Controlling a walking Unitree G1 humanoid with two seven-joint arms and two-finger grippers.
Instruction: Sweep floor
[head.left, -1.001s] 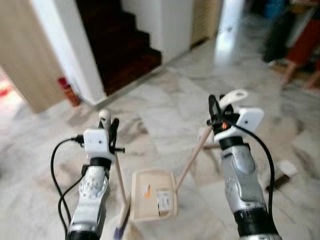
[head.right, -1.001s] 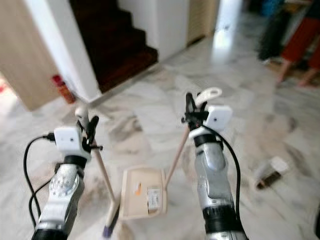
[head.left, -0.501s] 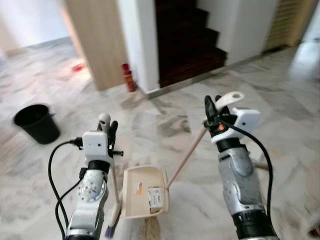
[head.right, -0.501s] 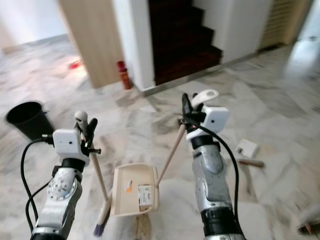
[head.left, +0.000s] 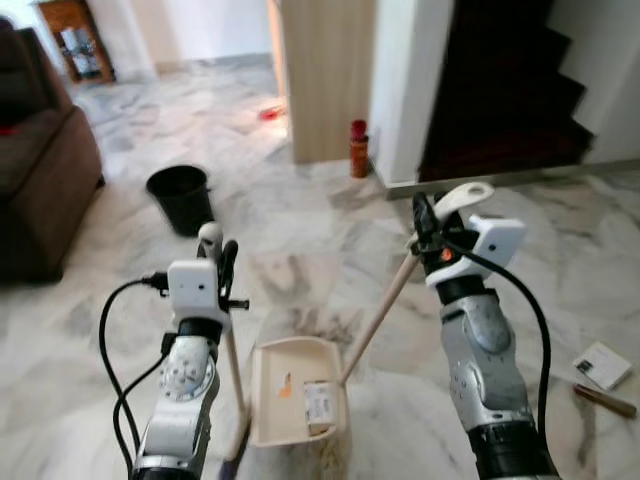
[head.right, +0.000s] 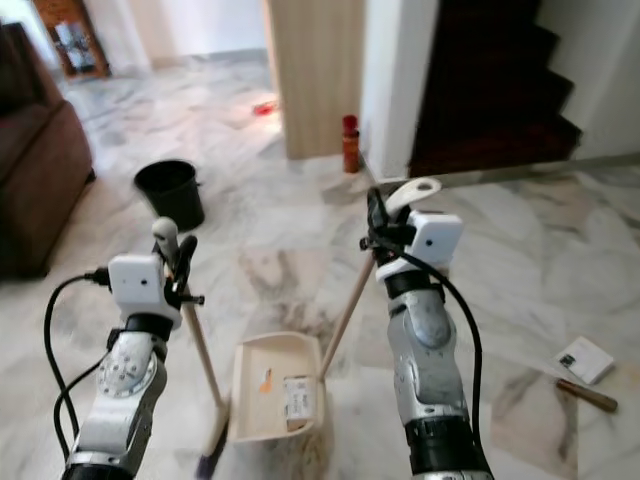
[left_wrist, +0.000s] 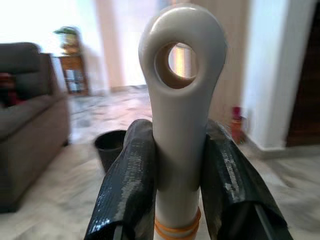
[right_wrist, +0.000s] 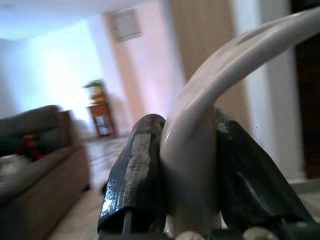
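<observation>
Camera has swung left: black bucket (head.left: 183, 196) and sofa (head.left: 40, 190) now near

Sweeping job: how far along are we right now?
Tools are picked up: the left hand grips the broom, the right hand the dustpan handle. The dustpan rests on the floor. Still lying out to the right: a small box and a brown stick. A black bucket stands ahead.

Dustpan (head.left: 297, 400) on the floor (head.left: 300, 250), between the two arms. Broom (head.left: 233, 370) just left of it. Bucket (head.left: 183, 197) farther ahead on the left, sofa (head.left: 40, 190) left of that. Bottle (head.left: 359, 148) ahead by the wall, stairs (head.left: 500, 100) to its right. Small box (head.left: 604, 365) far right.
</observation>
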